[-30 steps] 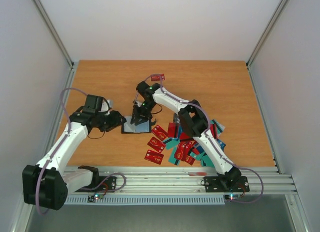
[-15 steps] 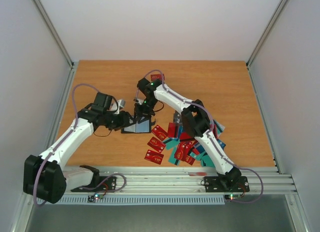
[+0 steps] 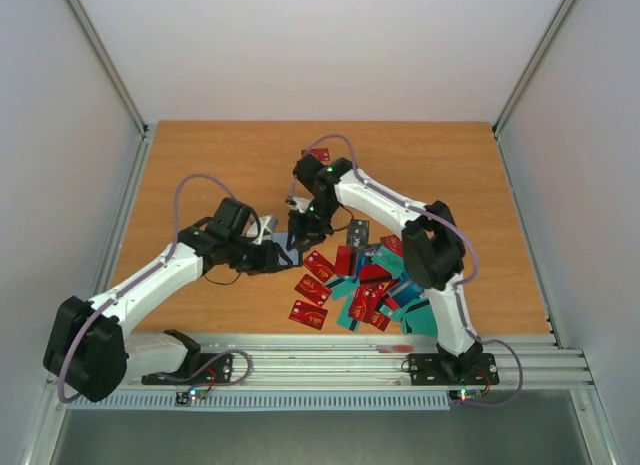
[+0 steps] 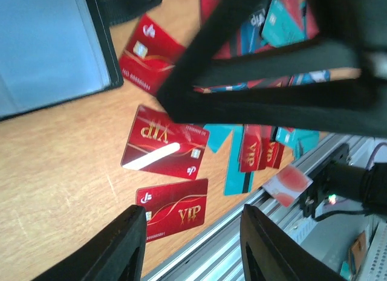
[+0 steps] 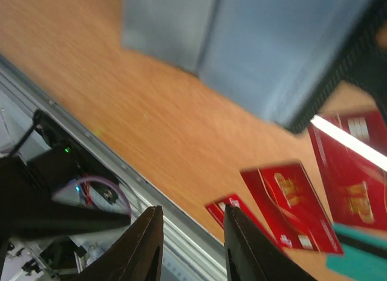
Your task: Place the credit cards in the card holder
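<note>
The card holder (image 3: pixel 292 243) lies open on the wooden table, its grey-blue inside up, mostly covered by both grippers from above; it fills the upper left of the left wrist view (image 4: pixel 48 45) and the top of the right wrist view (image 5: pixel 272 45). Red and teal credit cards (image 3: pixel 375 285) lie heaped to its right, with red ones (image 4: pixel 166 142) (image 5: pixel 290 196) loose nearer the holder. My left gripper (image 3: pixel 283 255) (image 4: pixel 193 251) hovers at the holder's near-right side, open and empty. Just behind it, my right gripper (image 3: pixel 305 225) (image 5: pixel 193 251) is over the holder, open and empty.
A metal rail (image 3: pixel 350 350) (image 4: pixel 302 190) runs along the table's near edge, close to the loose cards. One red card (image 3: pixel 316 155) lies apart behind the right arm, and a dark card (image 3: pixel 358 232) sits at the heap's far edge. The right arm (image 4: pixel 272 69) crosses the left wrist view.
The left arm has swung right and reached in over the holder. The right gripper has shifted right. The holder is now largely covered from above.
</note>
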You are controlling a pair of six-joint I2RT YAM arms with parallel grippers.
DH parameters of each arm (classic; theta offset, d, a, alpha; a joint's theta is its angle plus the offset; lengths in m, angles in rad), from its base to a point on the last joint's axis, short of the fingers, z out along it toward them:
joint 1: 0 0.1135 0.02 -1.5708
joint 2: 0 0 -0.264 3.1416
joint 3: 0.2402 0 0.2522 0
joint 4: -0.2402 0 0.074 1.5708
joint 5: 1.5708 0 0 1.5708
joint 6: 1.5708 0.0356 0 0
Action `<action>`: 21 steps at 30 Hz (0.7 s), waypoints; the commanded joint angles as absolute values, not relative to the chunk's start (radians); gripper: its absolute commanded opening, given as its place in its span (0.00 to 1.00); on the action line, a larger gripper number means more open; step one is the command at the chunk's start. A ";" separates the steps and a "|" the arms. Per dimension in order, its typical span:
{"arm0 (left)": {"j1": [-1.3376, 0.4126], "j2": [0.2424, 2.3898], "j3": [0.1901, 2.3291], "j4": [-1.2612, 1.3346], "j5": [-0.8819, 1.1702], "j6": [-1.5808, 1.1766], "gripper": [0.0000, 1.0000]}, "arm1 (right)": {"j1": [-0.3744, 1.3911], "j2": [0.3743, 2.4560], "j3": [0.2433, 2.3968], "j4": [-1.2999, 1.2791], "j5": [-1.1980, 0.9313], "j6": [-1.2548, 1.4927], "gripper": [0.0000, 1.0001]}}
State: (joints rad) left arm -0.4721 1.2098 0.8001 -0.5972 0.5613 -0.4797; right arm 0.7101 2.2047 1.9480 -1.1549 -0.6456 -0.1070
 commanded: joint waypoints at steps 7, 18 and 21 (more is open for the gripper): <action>-0.649 1.439 0.826 -0.542 0.486 -0.465 0.42 | 0.696 1.693 1.128 -0.755 -0.601 0.137 0.32; -0.766 1.639 0.907 -0.591 0.383 -0.433 0.40 | 0.696 1.485 0.850 -0.603 -0.602 0.261 0.36; -0.791 1.659 0.923 -0.611 0.375 -0.435 0.40 | 0.696 1.473 0.849 -0.629 -0.599 0.247 0.37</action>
